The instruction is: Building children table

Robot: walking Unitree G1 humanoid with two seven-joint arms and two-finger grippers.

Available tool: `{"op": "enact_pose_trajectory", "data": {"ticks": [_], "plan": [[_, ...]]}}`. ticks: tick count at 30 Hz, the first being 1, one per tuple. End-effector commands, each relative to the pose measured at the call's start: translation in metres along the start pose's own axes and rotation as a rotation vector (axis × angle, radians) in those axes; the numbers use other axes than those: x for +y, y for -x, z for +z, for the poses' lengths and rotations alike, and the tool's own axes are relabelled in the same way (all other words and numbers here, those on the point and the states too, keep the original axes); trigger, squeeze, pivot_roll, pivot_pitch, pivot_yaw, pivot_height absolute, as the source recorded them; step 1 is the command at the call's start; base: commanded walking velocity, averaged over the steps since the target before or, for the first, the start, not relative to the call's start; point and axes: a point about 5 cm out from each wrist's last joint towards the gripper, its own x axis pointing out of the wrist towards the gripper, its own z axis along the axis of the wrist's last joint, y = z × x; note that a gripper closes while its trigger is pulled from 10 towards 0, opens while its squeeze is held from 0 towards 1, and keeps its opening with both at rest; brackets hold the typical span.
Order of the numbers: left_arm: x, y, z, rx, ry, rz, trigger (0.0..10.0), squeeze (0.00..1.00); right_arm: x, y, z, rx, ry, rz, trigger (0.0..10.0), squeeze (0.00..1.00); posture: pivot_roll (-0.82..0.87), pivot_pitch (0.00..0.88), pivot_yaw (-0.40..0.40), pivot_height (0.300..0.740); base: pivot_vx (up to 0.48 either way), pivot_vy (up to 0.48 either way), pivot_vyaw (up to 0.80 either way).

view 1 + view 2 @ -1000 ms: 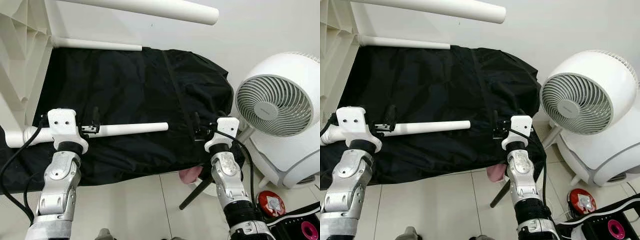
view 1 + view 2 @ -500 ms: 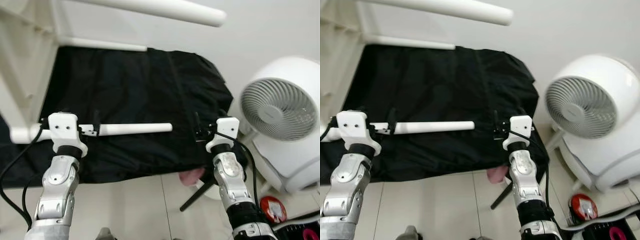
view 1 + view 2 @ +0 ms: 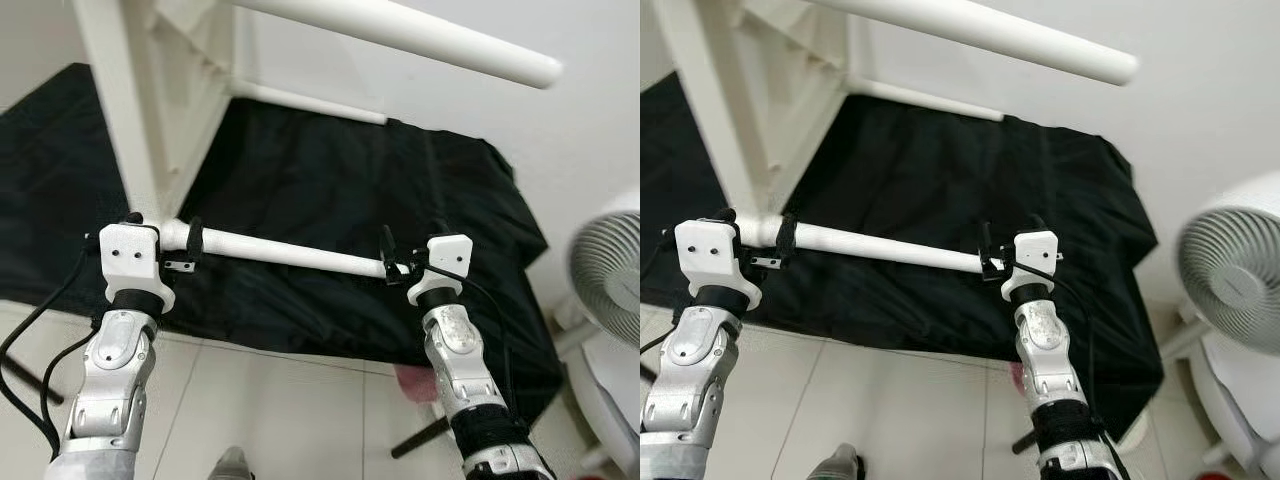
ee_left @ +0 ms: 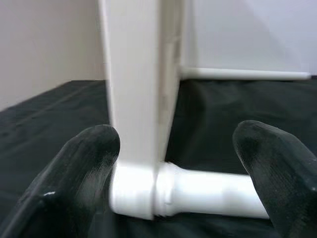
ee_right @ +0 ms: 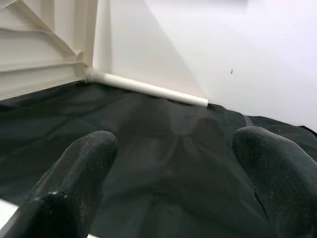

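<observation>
A white table lies on its side at the upper left of the frame, its underside ribbing facing the camera, with three round legs projecting toward the right. The top leg crosses the upper frame, the far leg lies low against the wall, and the near leg runs across mid-frame above a black cloth spread over a raised surface. The left gripper sits at left centre, at the near leg's root. In the left wrist view its fingers stand wide apart on either side of the joint where the leg enters the table frame; whether the jaws actually touch the leg cannot be told. The right gripper sits at right centre, at the near leg's free end. In the right wrist view its fingers are spread wide with only cloth and the far leg between them; the jaws hold nothing. A white fan stands at the right edge.
</observation>
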Motion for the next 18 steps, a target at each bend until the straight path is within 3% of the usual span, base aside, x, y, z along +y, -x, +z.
{"op": "enact_pose_trajectory", "data": {"ticks": [1,18], "plan": [[-0.0055,-0.0026,-0.0014,0.003,0.010,-0.037,10.0,0.00,-0.0048,0.0015,-0.0004,-0.004,-0.008,-0.015,10.0,0.00,0.09,0.005,-0.080,0.740,0.000,0.000,0.00],[-0.0039,-0.0044,-0.0064,0.031,0.048,-0.040,10.0,0.00,-0.0018,0.0002,-0.0013,-0.007,-0.019,0.003,10.0,0.00,0.10,0.000,-0.085,0.740,0.000,0.017,0.00]]}}
